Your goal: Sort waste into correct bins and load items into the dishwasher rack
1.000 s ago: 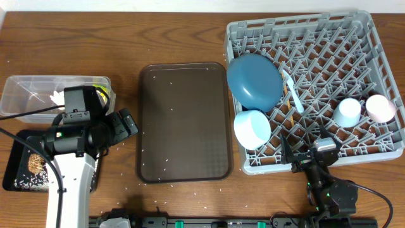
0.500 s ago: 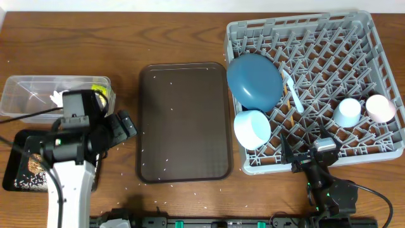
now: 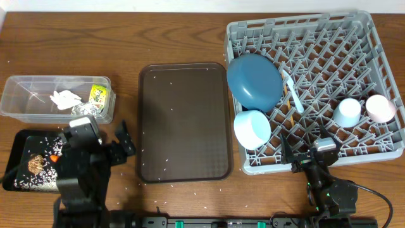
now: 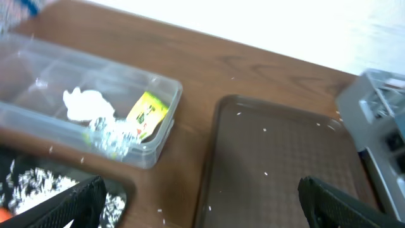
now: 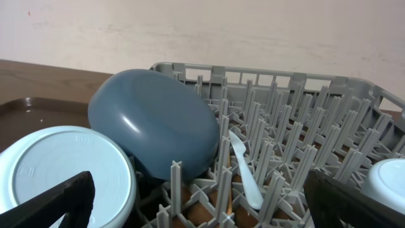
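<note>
The clear tub [image 3: 25, 95] holds white tissue [image 3: 63, 99], a yellow wrapper [image 3: 98, 94] and foil [image 3: 85, 109]. Rice, a brown chunk [image 3: 35, 163] and carrot [image 3: 56, 158] lie in the black tray [image 3: 14, 180]. My left gripper [image 3: 124, 140] hangs open and empty between the black tray and the brown serving tray [image 3: 183, 120]. The grey rack [image 3: 373, 38] carries the blue plate [image 3: 254, 80], bowl [image 3: 252, 128], knife [image 3: 292, 88], blue cup [image 3: 347, 112] and pink cup [image 3: 380, 107]. My right gripper [image 3: 307, 144] stands open at the rack's front edge, facing plate [image 5: 155, 123] and bowl [image 5: 60, 171].
Loose rice grains dot the serving tray [image 4: 285, 158] and the wood around it. In the left wrist view the tub [image 4: 38, 117] lies ahead on the left and the rack's corner [image 4: 386, 101] on the right. The table's front edge runs close behind both arms.
My left arm has drawn back toward the table's front edge, off the clear tub, so the tub's contents and the black tray now show. The right arm has not moved.
</note>
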Robot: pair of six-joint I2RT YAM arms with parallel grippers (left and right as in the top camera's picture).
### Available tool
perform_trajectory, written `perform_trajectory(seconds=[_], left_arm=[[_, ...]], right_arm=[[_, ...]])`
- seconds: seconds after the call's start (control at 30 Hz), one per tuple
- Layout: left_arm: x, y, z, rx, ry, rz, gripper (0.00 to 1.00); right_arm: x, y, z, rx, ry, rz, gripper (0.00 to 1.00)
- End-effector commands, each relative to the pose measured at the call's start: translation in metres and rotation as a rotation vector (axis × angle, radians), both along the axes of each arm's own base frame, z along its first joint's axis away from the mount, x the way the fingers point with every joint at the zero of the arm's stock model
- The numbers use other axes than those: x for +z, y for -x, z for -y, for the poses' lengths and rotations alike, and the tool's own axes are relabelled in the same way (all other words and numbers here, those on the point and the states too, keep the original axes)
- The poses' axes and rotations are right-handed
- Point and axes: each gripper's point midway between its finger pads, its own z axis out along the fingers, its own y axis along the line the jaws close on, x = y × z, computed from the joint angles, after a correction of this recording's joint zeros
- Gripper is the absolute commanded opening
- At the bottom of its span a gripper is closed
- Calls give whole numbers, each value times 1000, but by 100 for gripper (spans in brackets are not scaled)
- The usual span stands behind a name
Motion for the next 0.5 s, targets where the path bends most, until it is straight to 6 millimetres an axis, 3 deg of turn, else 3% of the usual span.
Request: perform_trajectory(seconds=[0.0,0.2,0.47], left_arm=[[11,8,5,-71,-135,72,98],[14,15,6,-95,-226,178,98],[-14,10,6,-86,-231,266,98]], right_arm=[[-1,-1,4,-19,7,2,99],[-1,-1,4,-19,7,2,99],[-1,-1,4,-19,7,2,99]])
